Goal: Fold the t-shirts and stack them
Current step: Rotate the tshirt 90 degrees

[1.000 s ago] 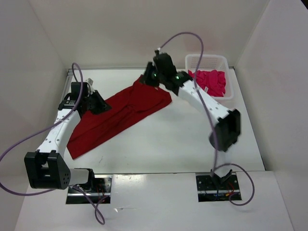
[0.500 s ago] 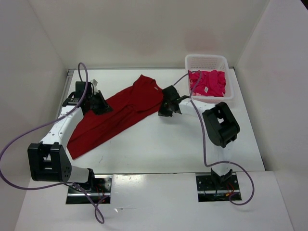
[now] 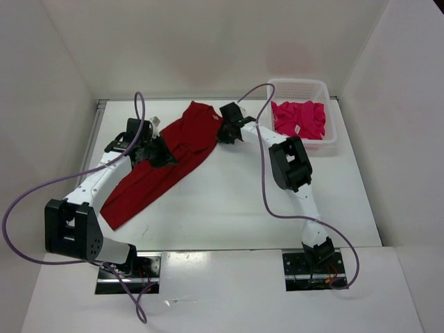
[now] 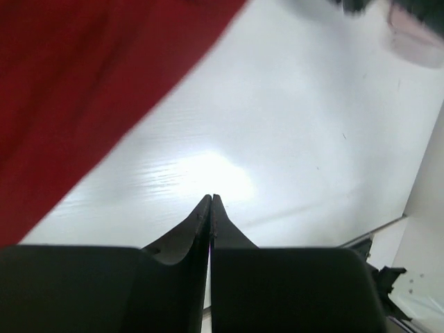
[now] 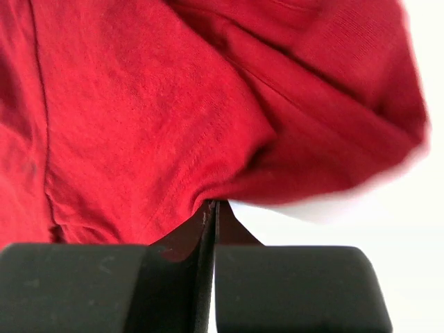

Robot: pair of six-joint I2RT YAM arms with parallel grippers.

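Observation:
The dark red t-shirt [image 3: 149, 177] lies in a long diagonal strip from front left to back centre. My right gripper [image 3: 222, 134] is at its back right edge. In the right wrist view it [image 5: 214, 202] is shut on a bunched fold of the dark red shirt [image 5: 139, 125]. My left gripper [image 3: 165, 154] is over the shirt's middle. In the left wrist view it [image 4: 210, 198] is shut with only table behind its tips, and the red cloth [image 4: 76, 83] is at upper left. The magenta-pink shirt [image 3: 300, 118] lies crumpled in the basket. The pale pink shirt is out of view.
The white lattice basket [image 3: 298, 83] stands at the back right corner. White walls enclose the table on the left, back and right. Purple cables loop from both arms over the table [image 3: 229, 201].
My right gripper has gone down to the shirt's right edge and pulled it left and back. The shirt is narrower now. My left gripper has moved right, over the shirt.

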